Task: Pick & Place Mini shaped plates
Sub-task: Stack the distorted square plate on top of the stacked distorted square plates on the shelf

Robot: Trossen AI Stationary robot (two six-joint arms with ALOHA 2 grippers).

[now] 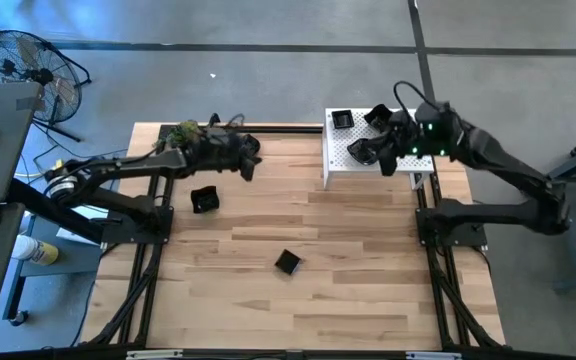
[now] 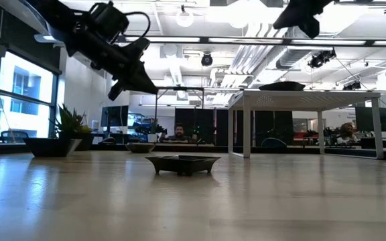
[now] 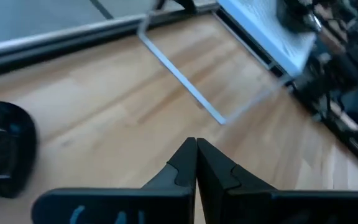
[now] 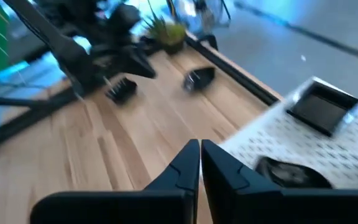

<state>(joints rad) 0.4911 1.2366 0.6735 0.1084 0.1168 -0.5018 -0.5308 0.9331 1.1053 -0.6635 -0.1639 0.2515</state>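
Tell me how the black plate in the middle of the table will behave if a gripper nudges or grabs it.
The plate looks rigid and shallow on a small foot, so it probably slides on the wooden table rather than tipping. Its glossy rim may be slippery to pinch.

1. I see glossy black mini plates: one (image 1: 204,199) and another (image 1: 287,262) on the pale, plank-striped wooden table (image 1: 368,280).
2. I see a white stand (image 1: 343,150) dotted with small holes, carrying a black square plate (image 1: 341,120).
3. Both of my arms are dark; my left gripper (image 3: 196,163) and right gripper (image 4: 200,163) are black.
4. A green leafy ball (image 1: 182,133) sits at the table's edge.
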